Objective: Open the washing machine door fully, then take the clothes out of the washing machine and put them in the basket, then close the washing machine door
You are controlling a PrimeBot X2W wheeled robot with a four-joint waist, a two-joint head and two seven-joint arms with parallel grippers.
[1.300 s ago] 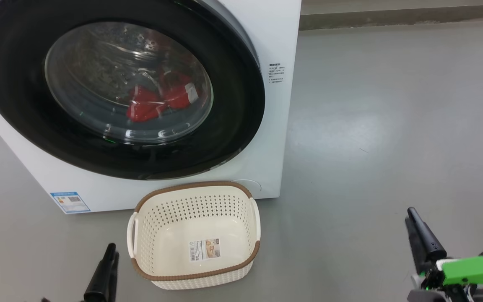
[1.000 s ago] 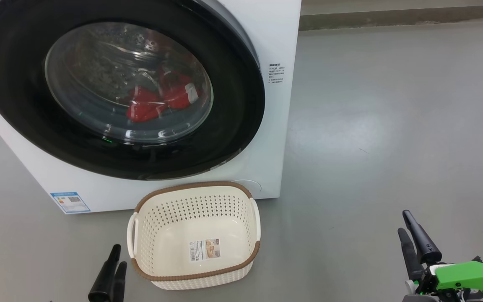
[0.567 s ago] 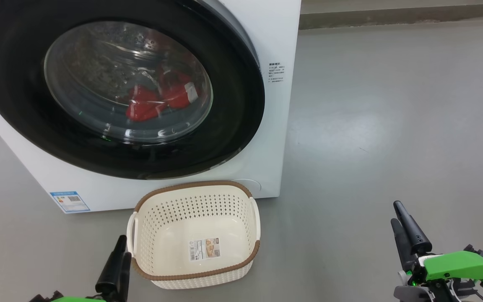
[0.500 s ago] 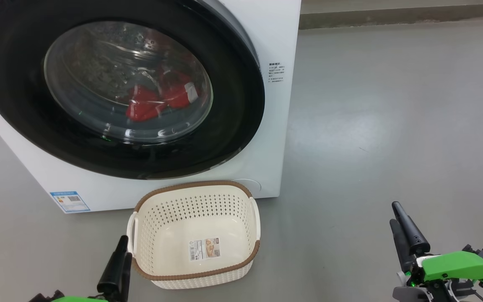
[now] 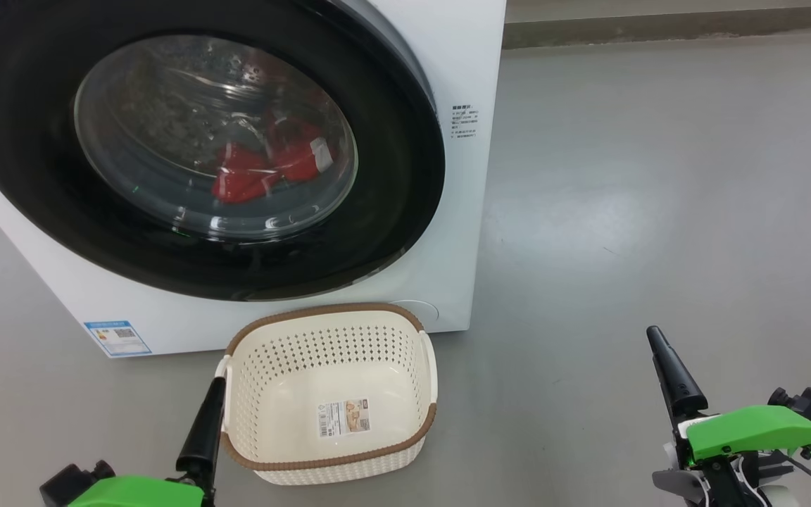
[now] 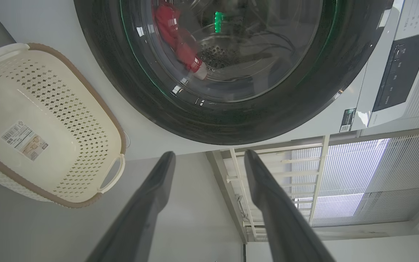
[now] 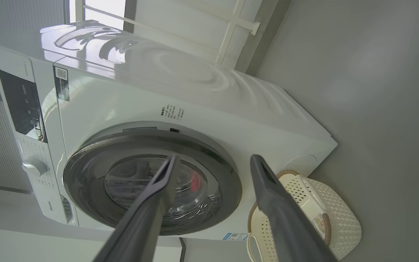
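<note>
On the floor before the washing machine (image 5: 462,56): basket (image 5: 328,310) is sitting empty.
Behind the washing machine door (image 5: 391,176): clothes (image 5: 265,169) are lying inside.
Claws: left claw (image 6: 209,154) and right claw (image 7: 213,157) are gaping, empty.
Handling: door is seeming rigid, slippery, so hook its rim; clothes soft, light.
Right wrist view: showing a control knob (image 7: 35,167) the head view is missing.

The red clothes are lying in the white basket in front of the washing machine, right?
No. The red clothes are inside the washing machine; the white basket in front holds just its paper label. The head view shows it.
</note>
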